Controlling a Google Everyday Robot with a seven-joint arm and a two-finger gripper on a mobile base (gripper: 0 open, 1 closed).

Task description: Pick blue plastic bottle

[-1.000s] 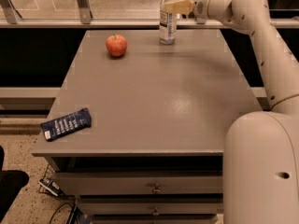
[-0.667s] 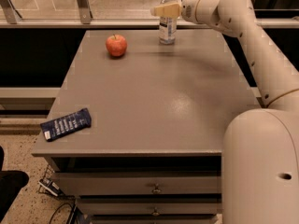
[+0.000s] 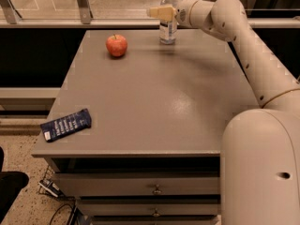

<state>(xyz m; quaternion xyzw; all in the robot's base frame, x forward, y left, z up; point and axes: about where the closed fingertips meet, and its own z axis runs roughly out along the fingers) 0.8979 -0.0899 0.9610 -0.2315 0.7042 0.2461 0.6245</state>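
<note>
The blue plastic bottle (image 3: pixel 168 32) is a small clear bottle with a white cap and a white label. It stands upright at the far edge of the grey table (image 3: pixel 154 102), right of centre. My gripper (image 3: pixel 161 12) reaches in from the right at the height of the bottle's upper body. Its beige tip lies across the bottle and pokes out past its left side. The bottle's foot rests on the table.
A red apple (image 3: pixel 116 45) sits on the table left of the bottle. A flat dark-blue snack wrapper (image 3: pixel 65 124) lies at the front left corner. A glass railing runs behind the table. Drawers are below the table's front edge. My white base fills the lower right.
My gripper has moved left, from the bottle's right side to across its upper body. The bottle, apple and wrapper have not moved.
</note>
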